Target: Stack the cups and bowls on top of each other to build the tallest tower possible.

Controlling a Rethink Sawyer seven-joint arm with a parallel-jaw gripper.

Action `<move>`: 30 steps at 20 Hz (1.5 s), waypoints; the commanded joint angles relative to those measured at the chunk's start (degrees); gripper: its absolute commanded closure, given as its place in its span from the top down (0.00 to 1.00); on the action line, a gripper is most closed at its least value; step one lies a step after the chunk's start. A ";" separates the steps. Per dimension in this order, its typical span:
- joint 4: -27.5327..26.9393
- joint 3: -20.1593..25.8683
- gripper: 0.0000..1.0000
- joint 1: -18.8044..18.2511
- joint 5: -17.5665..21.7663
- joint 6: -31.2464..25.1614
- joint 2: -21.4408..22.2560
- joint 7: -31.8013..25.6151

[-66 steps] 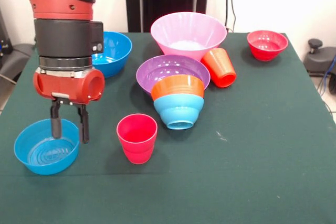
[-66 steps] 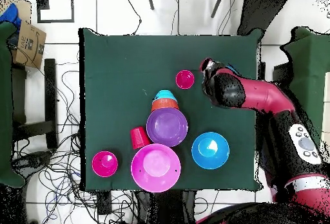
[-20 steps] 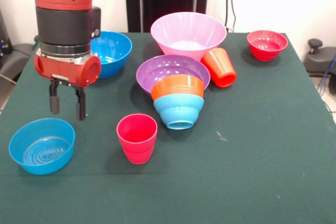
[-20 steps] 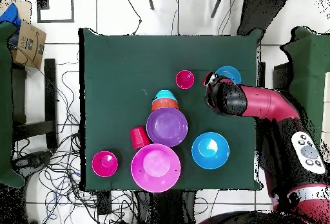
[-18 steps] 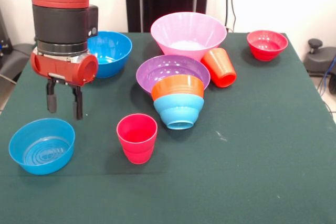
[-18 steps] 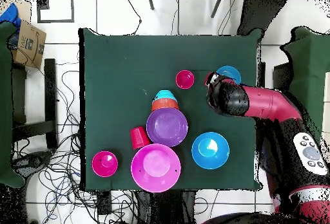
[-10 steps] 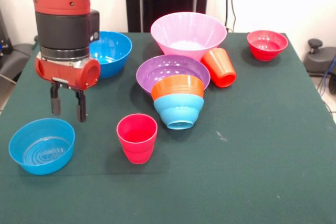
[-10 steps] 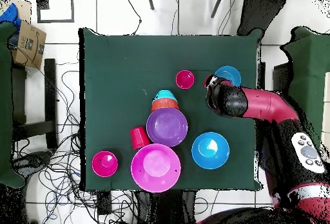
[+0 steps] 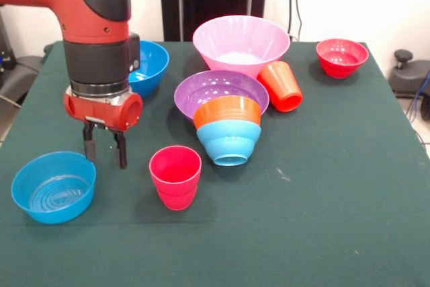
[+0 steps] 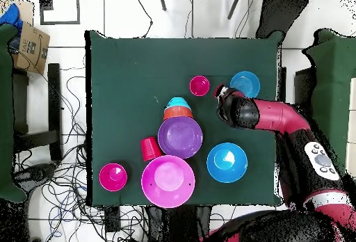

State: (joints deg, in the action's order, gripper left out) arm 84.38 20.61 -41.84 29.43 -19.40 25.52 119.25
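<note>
My gripper (image 9: 104, 153) is open and empty. It hangs just above the table between the small blue bowl (image 9: 53, 187) and the upright pinkish-red cup (image 9: 175, 177). In the overhead view the gripper (image 10: 221, 92) sits between that bowl (image 10: 245, 84) and that cup (image 10: 199, 85). The tower is the orange bowl (image 9: 227, 111) nested in the light-blue bowl (image 9: 228, 142), tipped against the purple bowl (image 9: 218, 91). The orange-red cup (image 9: 282, 86) lies on its side beside the large pink bowl (image 9: 240, 42).
The deep blue bowl (image 9: 146, 65) stands behind my arm, partly hidden by it. The small red bowl (image 9: 341, 56) stands alone at the far right corner. The table's left edge runs close to the small blue bowl.
My gripper let go of the small blue bowl's rim, rose, then came down and moved sideways toward the pinkish-red cup. The small blue bowl shifted slightly and now rests on the table.
</note>
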 commanded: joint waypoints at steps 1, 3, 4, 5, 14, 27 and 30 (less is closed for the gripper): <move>-1.62 -2.69 1.00 2.57 4.99 6.30 -7.12 1.04; -2.64 -3.18 1.00 2.78 5.14 7.71 -8.36 1.05; -3.10 -3.53 1.00 3.22 5.21 8.44 -8.87 1.26; -3.44 -3.39 1.00 2.93 5.22 8.84 -9.35 0.76; -2.31 -1.14 1.00 -0.56 4.78 7.92 -8.75 -4.29; 4.41 3.43 1.00 -5.18 3.04 1.80 -1.17 -7.67; 5.16 3.57 1.00 -5.43 2.68 1.52 -0.43 -7.18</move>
State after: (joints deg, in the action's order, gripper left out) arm 85.51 19.52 -47.86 29.55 -10.79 22.55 119.25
